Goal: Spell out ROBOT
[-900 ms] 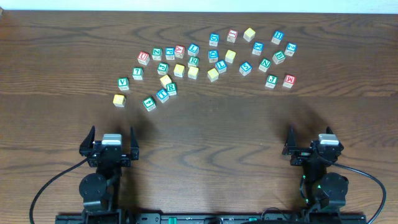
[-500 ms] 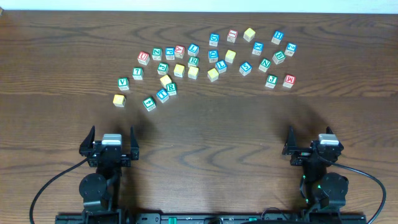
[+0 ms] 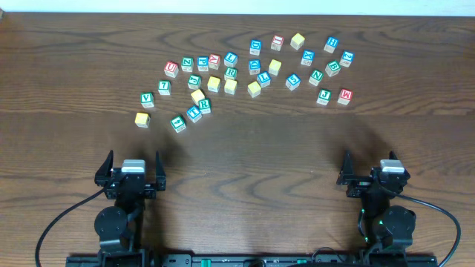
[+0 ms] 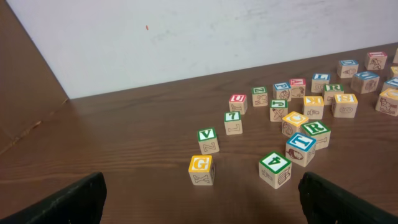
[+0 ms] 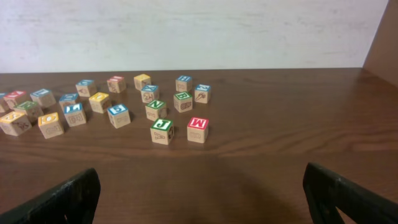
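Left wrist view reads G on yellow block [image 4: 201, 169], unreadable overhead; left gripper [image 3: 134, 167], right gripper [image 5: 200, 177] spread, empty, by front edge; both cropped in wrist views.

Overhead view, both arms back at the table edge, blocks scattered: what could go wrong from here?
1. The green R block is crowded by a blue block and a yellow block; a grasp on it may shove those.
2. Letters look tiny from overhead, so a wrong block could get picked.
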